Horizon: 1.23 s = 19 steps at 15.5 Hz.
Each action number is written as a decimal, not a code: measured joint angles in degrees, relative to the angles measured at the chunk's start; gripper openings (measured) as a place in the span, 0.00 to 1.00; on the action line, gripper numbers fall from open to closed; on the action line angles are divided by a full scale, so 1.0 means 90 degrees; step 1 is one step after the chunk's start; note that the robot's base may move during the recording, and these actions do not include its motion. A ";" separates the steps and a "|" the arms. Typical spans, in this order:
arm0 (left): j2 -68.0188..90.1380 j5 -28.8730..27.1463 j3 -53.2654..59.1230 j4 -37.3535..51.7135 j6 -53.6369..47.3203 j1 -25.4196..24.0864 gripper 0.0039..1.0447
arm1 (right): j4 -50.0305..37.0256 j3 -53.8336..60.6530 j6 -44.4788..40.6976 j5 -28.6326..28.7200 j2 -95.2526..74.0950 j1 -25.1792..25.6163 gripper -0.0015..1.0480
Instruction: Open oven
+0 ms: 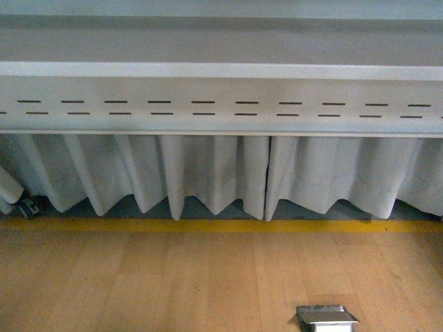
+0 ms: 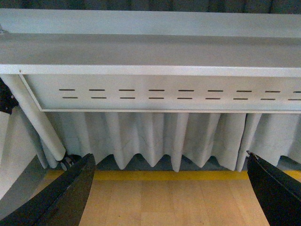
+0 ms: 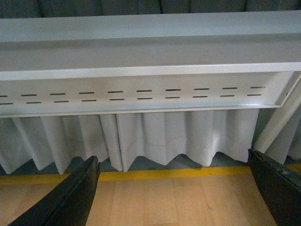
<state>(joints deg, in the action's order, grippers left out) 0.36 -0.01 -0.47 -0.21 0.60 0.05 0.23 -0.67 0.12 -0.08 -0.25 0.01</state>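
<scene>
Oven isn't in any of the three views, so I can't give its bearing from either pincer, the way its handle runs, or which arm is nearer. That has to be settled before any reach. All cameras face a grey slotted rail (image 1: 221,104) with a white pleated curtain (image 1: 208,173) hanging under it, then a yellow strip (image 1: 208,225) and wooden floor (image 1: 138,283). A small metal floor box (image 1: 325,318) sits low in the front view, right of centre. Left pincer (image 2: 169,157) is spread wide and holding nothing. Right pincer (image 3: 174,157) is the same, wide and empty. Neither arm shows in the front view. No brand, label or readable writing anywhere. My read: task not started, and the oven needs to come into view first.
</scene>
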 joint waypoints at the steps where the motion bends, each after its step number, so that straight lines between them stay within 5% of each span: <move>1: 0.0000 0.0000 0.0000 0.0002 0.0000 0.0000 0.94 | 0.0000 0.0000 0.0000 0.0000 0.0000 0.0000 0.94; 19: 0.0000 0.0000 0.0000 0.0000 0.0000 0.0000 0.94 | 0.0000 0.0000 0.0000 0.0000 0.0000 0.0000 0.94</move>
<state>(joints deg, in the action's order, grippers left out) 0.36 -0.01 -0.47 -0.21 0.60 0.05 0.23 -0.67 0.12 -0.08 -0.25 0.01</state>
